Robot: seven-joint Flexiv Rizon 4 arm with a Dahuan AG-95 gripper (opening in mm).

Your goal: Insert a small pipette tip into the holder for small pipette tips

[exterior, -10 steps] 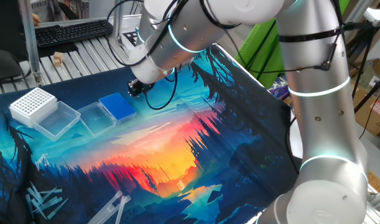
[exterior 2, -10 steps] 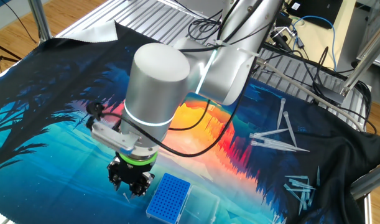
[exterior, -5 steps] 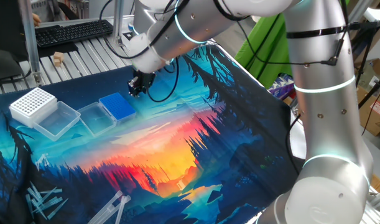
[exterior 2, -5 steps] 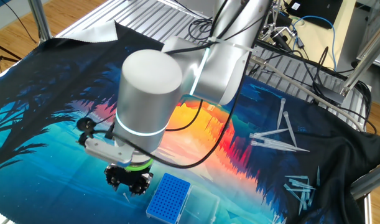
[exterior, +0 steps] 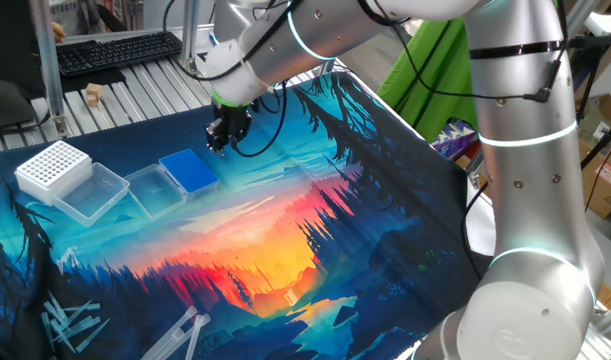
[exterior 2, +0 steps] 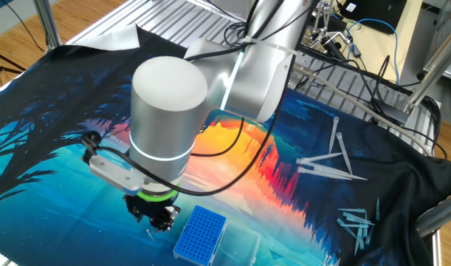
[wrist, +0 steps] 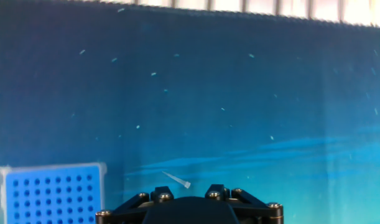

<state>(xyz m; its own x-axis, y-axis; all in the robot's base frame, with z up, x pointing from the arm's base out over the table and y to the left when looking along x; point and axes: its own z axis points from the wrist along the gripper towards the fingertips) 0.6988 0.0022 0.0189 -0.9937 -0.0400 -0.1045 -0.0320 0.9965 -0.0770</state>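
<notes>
The holder for small pipette tips, a bright-blue rack [exterior: 189, 171] with fine holes, sits on the mat joined to a clear tray [exterior: 150, 190]. It also shows in the other fixed view [exterior 2: 201, 233] and at the bottom left of the hand view [wrist: 50, 194]. My gripper [exterior: 218, 140] hovers just above the mat beside the rack, a little off one of its edges [exterior 2: 155, 222]. It is partly open and empty; the small pipette tip [wrist: 176, 180], a thin whitish cone, lies on the mat just ahead of the fingers [exterior 2: 149, 234]. In the hand view my gripper [wrist: 188, 188] sits right of the rack.
A white box with bigger holes [exterior: 53, 167] stands beside another clear tray left of the rack. Loose pipette tips lie at the mat's near corner [exterior: 70, 325] and near edge. A keyboard [exterior: 115, 50] lies beyond the mat.
The wrist has turned and the arm has swung a little, while my gripper stays low beside the blue rack with the tip still on the mat.
</notes>
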